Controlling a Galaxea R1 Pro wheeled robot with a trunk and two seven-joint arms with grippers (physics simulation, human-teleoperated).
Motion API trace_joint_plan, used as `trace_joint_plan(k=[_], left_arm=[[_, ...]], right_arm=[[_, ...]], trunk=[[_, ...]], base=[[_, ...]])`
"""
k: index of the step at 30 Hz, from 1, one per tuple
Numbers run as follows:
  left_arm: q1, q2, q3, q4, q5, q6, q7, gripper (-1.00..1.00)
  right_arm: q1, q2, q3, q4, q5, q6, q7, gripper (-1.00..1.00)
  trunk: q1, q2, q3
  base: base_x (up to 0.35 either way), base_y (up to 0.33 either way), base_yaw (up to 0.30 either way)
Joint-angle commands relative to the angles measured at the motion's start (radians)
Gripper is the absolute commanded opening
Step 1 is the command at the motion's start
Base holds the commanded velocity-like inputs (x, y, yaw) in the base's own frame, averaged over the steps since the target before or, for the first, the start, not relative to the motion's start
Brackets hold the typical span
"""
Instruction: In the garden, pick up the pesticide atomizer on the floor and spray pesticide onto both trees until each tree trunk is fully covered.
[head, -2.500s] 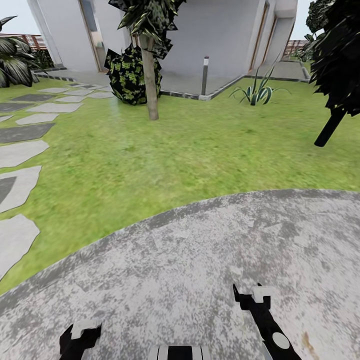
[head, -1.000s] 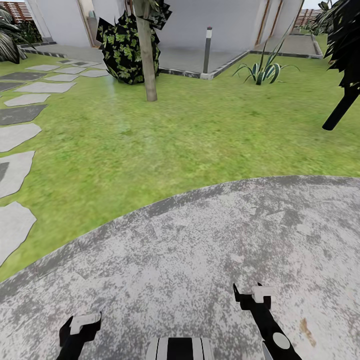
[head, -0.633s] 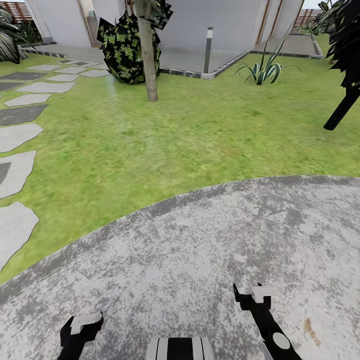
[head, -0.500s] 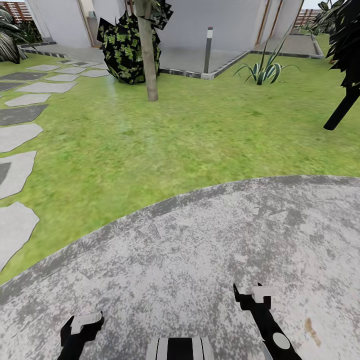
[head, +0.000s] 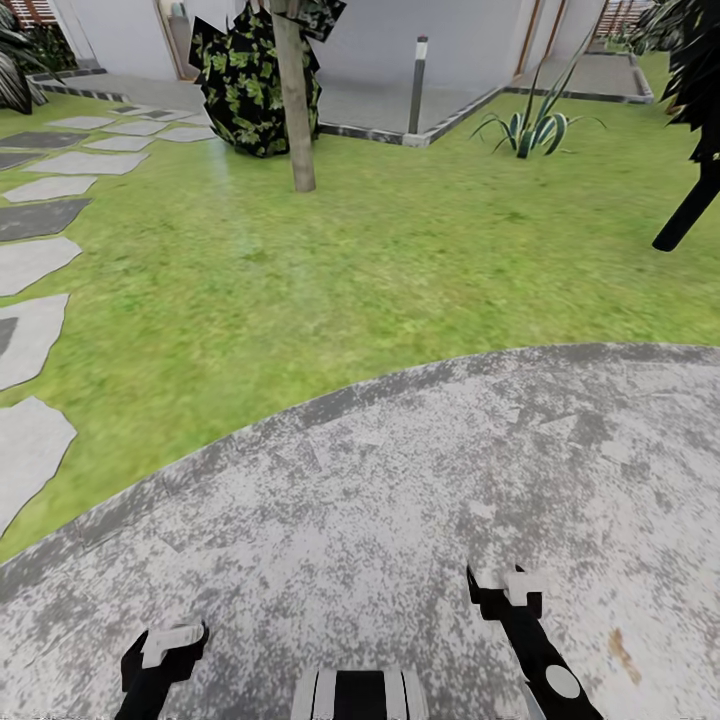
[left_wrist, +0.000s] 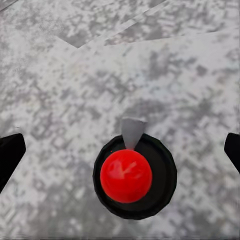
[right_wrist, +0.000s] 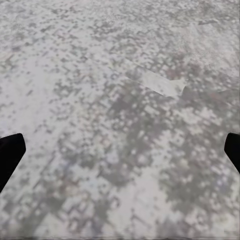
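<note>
Left pincer (left_wrist: 120, 150) hangs released, its dark fingers (left_wrist: 10, 157) spread wide to either side of the pesticide atomizer (left_wrist: 134, 176), which stands upright on the grey stone paving (left_wrist: 75, 75) directly beneath it, red nozzle top (left_wrist: 126, 176) facing up. Right pincer (right_wrist: 120, 150) is likewise released, over bare paving. Far ahead of both, across the lawn (head: 380, 260), rises a tree trunk (head: 293, 100). A descent slightly off-centre would likely clip the slim bottle with one finger and topple it; clenching on the rounded nozzle rather than the body could let it slip.
</note>
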Motion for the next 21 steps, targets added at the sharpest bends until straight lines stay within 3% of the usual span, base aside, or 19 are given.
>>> trace_joint_plan(k=[1,21], left_arm=[[-0.001,0.000,0.001,0.001,-0.004,-0.003,0.003,1.00],[-0.001,-0.002,0.001,0.001,-0.004,-0.003,0.003,1.00]], right_arm=[[0.000,0.000,0.000,0.000,0.001,-0.003,0.000,1.00],[0.000,0.000,0.000,0.000,0.000,-0.003,0.000,1.00]], trunk=[[0.000,0.000,-0.006],[0.001,-0.001,-0.015]], base=[[0.000,0.000,0.000],[0.000,0.000,0.000]])
